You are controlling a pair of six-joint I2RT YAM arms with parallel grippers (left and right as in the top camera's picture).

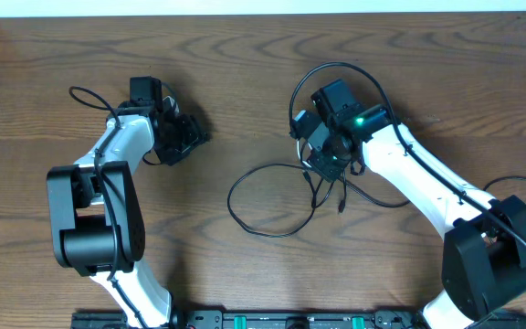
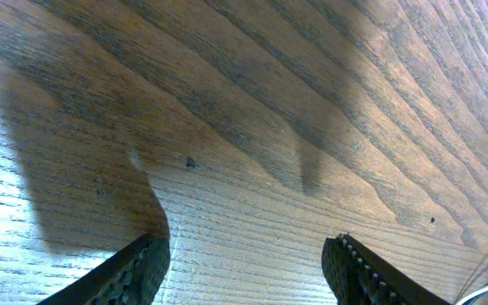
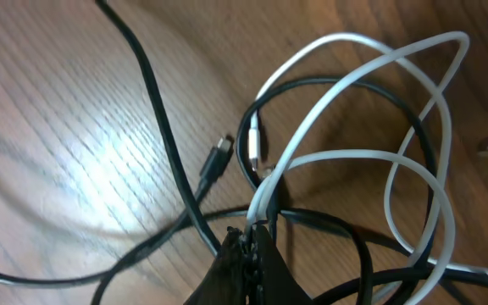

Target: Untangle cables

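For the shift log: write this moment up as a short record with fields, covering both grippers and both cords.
left gripper: open, over bare table, holding nothing
right gripper: shut on white cord, in the middle of the tangle
white cord: several loops, crossing the black cord
black cord: wide loop lying on the table in the overhead view; one plug end lies free
tangle: not yet undone

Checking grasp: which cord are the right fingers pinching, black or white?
The white cord: it runs into the shut right fingers; the black cord passes beside them.
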